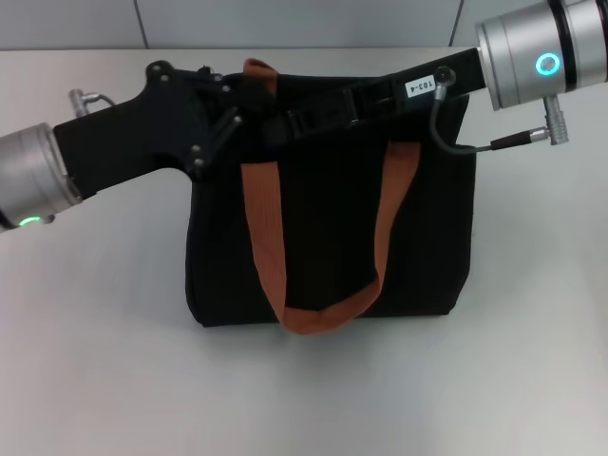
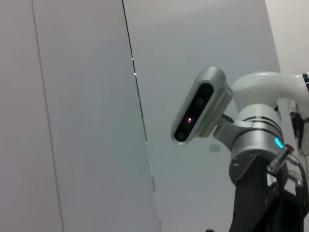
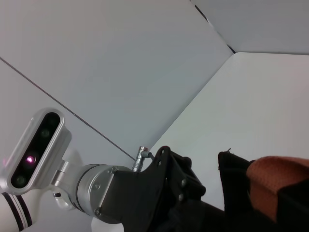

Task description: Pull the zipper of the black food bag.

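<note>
Head view showed a large boxy black fabric food bag (image 1: 332,237) standing on a pale white tabletop (image 1: 95,380), filling the centre of the scene. One orange-brown webbing strap handle (image 1: 318,318) hung down its front in a loop reaching toward 6 o'clock, and a second strap end peeked over the top edge near 11 o'clock.

Both arms met along the bag's top edge. The left gripper (image 1: 223,123) came in from 9 o'clock, its black body lying over the bag's upper left corner. The right gripper (image 1: 313,114) reached in from 2 o'clock, its black fingers stretched along the top seam toward the centre. Black on black, neither hand's fingers could be made out, but the left gripper was shut and the right part open; I could not tell whether either was pinching anything.

The small silver zipper pull was not visible; it was presumably hidden along the top edge at 12 o'clock, beneath the grippers.

Likely risks: if the pull tab was not firmly pinched, fingers could slip off it. If the left hand did not brace the soft fabric, the bag could drag or tip toward the pull, and the nearby strap could snag.
</note>
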Controlling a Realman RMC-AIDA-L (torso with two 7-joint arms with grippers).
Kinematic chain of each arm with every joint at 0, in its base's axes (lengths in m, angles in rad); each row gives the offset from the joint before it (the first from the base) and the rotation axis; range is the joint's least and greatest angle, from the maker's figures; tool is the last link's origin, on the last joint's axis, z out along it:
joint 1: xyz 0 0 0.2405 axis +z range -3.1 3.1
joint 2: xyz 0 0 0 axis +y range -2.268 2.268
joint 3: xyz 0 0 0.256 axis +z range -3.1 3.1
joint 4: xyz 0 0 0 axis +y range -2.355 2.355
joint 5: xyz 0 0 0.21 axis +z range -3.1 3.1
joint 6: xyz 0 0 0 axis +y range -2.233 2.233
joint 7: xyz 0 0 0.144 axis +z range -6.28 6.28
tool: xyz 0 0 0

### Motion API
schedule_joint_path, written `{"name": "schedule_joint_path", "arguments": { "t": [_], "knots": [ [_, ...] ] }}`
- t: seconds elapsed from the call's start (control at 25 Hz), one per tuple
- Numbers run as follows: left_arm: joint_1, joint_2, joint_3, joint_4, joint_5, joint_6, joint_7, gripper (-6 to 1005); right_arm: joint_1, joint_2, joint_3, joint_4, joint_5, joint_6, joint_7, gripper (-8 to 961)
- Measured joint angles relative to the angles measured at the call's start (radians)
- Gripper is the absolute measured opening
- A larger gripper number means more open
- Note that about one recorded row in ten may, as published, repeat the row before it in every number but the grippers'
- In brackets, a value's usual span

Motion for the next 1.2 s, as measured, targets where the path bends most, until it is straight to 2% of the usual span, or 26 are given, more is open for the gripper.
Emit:
{"name": "schedule_joint_path", "arguments": {
  "t": [0.28,0.72,1.08,1.2],
  "knots": [
    [-0.04,-0.001,-0.011,-0.041,-0.001,-0.004,-0.002,7,0.0,0.004,-0.004,-0.002,0.0,0.01,-0.006,389],
    [0.008,0.005,-0.015,-0.033,-0.04,0.003,0.0,8,-0.008,0.006,-0.006,-0.002,0.001,0.036,-0.019,320],
    [0.016,0.005,-0.015,-0.032,-0.042,0.008,0.003,9,-0.004,0.003,-0.005,-0.001,0.002,0.03,-0.026,212],
    [0.016,0.005,-0.009,-0.032,-0.042,0.009,0.003,9,-0.001,0.004,-0.006,0.001,0.002,0.03,-0.027,206]
  ]
}}
